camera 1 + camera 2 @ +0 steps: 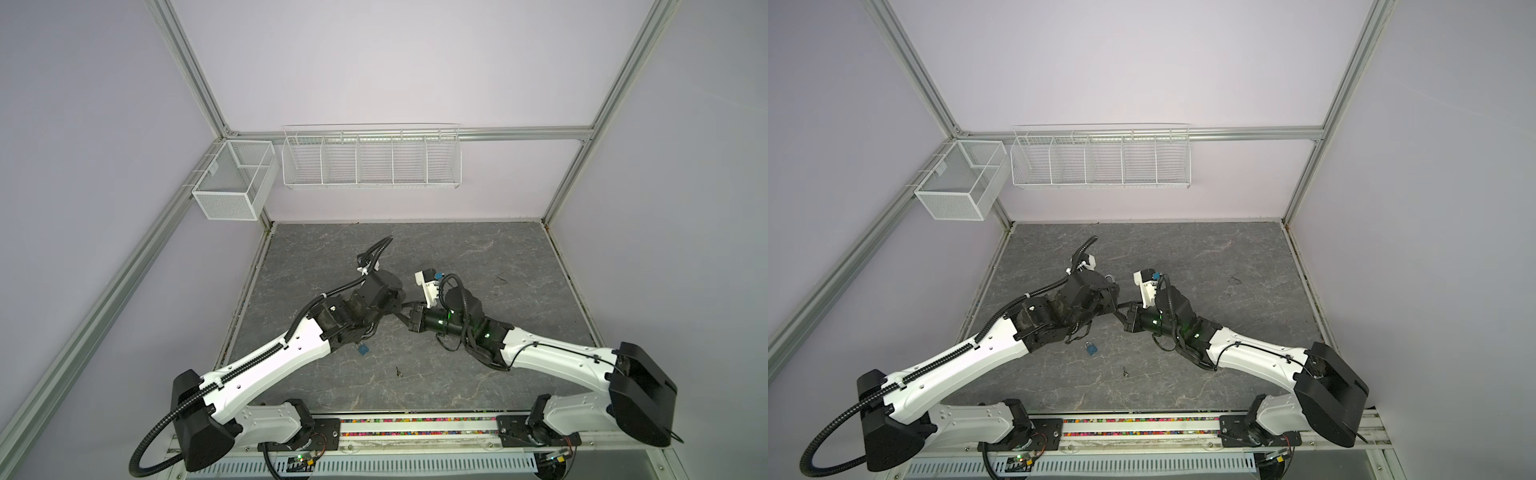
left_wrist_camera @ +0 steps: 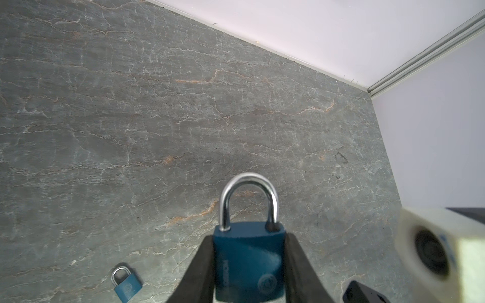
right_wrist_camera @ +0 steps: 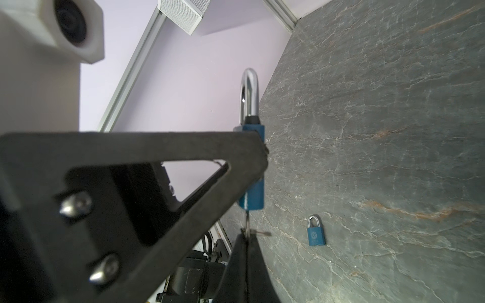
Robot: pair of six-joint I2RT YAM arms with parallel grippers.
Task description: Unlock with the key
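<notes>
Grips the padlock (image 2: pixel 248 262) low in the middle of the left wrist view, clear of the table (image 2: pixel 157 118), with the left gripper (image 2: pixel 248 237) part-way open and its fingers (image 2: pixel 199 270) pressed on both narrow sides of the blue body. Shows the shackle (image 2: pixel 249 194) seated at both legs, so probably not yet unlocked.

Pinches the key (image 3: pixel 246 221) in the right gripper (image 3: pixel 246 236), closed tight, at the bottom middle of the right wrist view, directly under the padlock's base. Seems to have the blade in the keyhole, though too thin and blurred to tell how deep.

Risks, by judgement:
- Could spin the padlock in the left fingers instead of turning the cylinder, given a hold on smooth painted sides only.
- Could slip off the thin key under torque, given so small a bite.
- Could bind or bend the blade if turned off-axis or before full depth.
- Could push the padlock up out of the left fingers if pressed too hard along the key.

Leaves a second padlock (image 3: pixel 316 234) at the lower right of the right wrist view and a second key (image 1: pixel 399 371) at the lower middle of a top view, both flat on the table and well apart from the grippers. Not to be confused with the held pair.
</notes>
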